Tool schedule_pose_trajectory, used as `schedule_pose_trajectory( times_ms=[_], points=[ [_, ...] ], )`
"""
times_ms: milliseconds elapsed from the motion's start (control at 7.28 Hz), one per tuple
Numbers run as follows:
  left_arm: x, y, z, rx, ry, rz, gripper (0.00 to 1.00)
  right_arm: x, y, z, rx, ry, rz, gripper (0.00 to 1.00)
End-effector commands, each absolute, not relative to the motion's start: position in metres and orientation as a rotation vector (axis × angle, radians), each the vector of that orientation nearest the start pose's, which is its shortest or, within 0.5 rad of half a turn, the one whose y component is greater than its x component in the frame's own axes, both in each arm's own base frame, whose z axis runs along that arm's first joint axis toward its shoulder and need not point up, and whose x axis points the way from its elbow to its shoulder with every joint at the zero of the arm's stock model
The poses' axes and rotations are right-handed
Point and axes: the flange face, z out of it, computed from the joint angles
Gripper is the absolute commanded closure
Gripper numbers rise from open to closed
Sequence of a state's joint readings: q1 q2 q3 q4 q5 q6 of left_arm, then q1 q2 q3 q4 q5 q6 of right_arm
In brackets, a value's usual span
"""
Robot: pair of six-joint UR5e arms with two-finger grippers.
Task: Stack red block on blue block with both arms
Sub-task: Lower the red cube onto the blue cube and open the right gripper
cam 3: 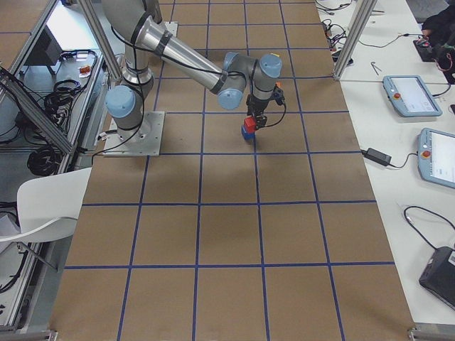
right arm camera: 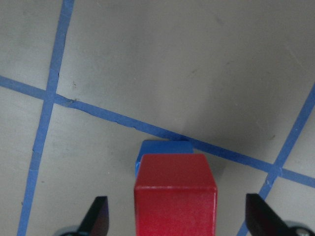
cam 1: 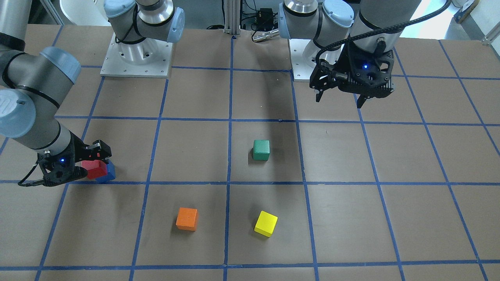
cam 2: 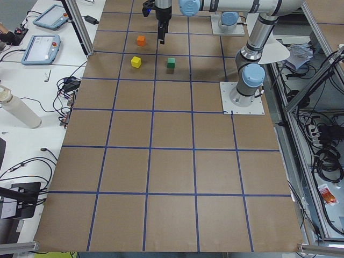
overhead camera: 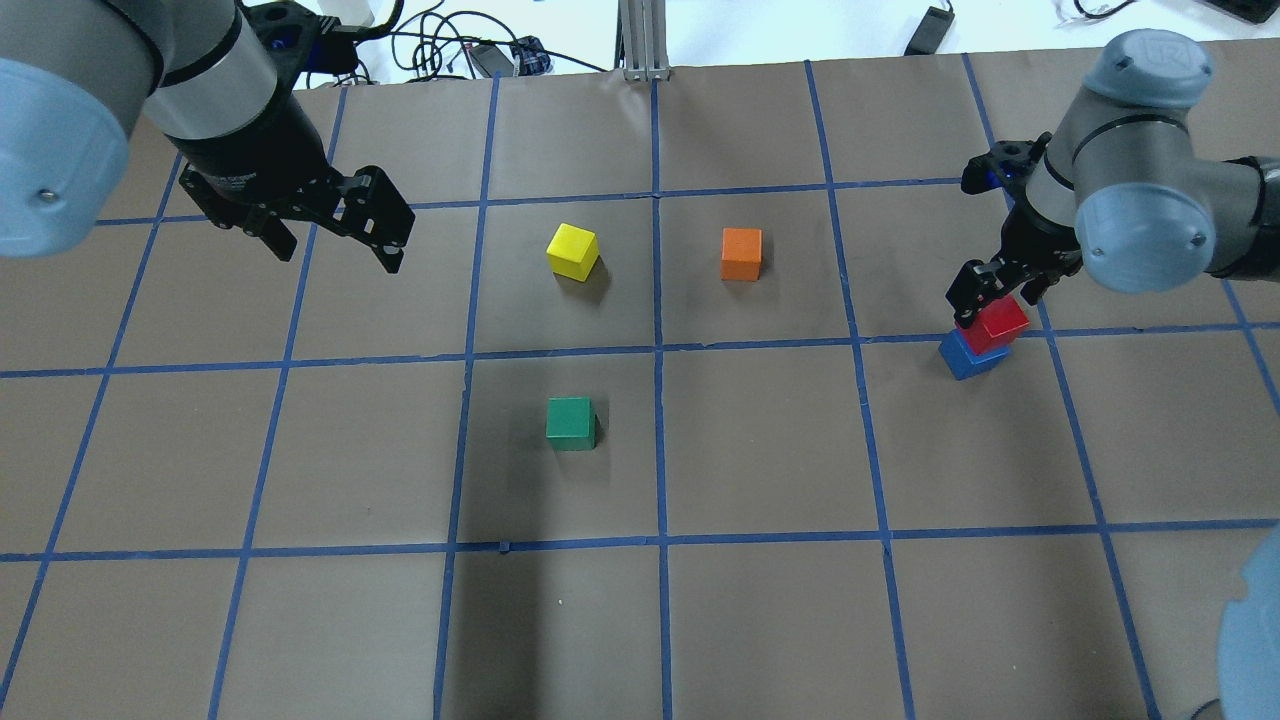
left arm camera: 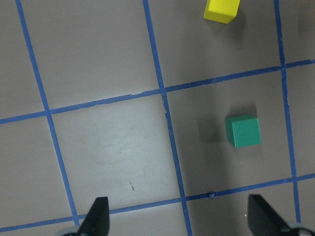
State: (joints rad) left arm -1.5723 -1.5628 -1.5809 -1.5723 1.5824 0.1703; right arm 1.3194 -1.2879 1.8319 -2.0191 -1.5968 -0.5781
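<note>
The red block [overhead camera: 1000, 325] sits on top of the blue block [overhead camera: 968, 358] at the table's right side, slightly offset. Both also show in the front view, red block [cam 1: 95, 169] on blue block [cam 1: 108, 173]. My right gripper [overhead camera: 995, 295] is open and straddles the red block. In the right wrist view its fingers [right arm camera: 98, 216] stand clear of the red block [right arm camera: 174, 196] on both sides, and the blue block [right arm camera: 165, 147] peeks out beneath. My left gripper [overhead camera: 338, 256] is open and empty, hovering above the table at the far left.
A green block [overhead camera: 571, 422] lies near the table's middle. A yellow block [overhead camera: 573, 250] and an orange block [overhead camera: 741, 253] lie farther out. Blue tape lines grid the brown table [overhead camera: 760, 450]. The left wrist view shows the green block [left arm camera: 242, 131] below.
</note>
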Motion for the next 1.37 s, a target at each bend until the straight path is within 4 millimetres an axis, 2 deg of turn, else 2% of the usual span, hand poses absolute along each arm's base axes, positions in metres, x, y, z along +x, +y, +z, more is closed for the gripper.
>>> schedule_pose_trajectory(
  times_ms=[0,275,412,550,687,824,1099,1237],
  points=[
    [-0.133,-0.488,0.487,0.269,3.120,0.006,0.00,-0.010,-0.558,0.286,-0.448,3.118,0.176,0.00],
    [-0.133,-0.487,0.487,0.269,3.120,0.006,0.00,0.001,-0.547,0.351,-0.292,3.116,0.213,0.00],
    [-0.133,-0.488,0.488,0.269,3.119,0.004,0.00,0.019,-0.544,0.383,-0.238,3.127,0.211,0.00],
    [-0.133,-0.487,0.488,0.269,3.118,0.004,0.00,0.051,-0.537,0.415,-0.195,3.139,0.211,0.00],
    [-0.133,-0.487,0.486,0.269,3.120,0.009,0.00,0.092,-0.531,0.440,-0.188,3.153,0.188,0.00],
    [-0.133,-0.487,0.488,0.269,3.118,0.004,0.00,0.120,-0.527,0.446,-0.092,3.166,0.185,0.00],
    [-0.133,-0.486,0.488,0.268,3.118,0.002,0.00,0.127,-0.526,0.447,-0.020,3.172,0.173,0.00],
    [-0.133,-0.487,0.488,0.269,3.119,0.004,0.00,0.133,-0.524,0.447,0.111,3.153,0.173,0.00]
  ],
)
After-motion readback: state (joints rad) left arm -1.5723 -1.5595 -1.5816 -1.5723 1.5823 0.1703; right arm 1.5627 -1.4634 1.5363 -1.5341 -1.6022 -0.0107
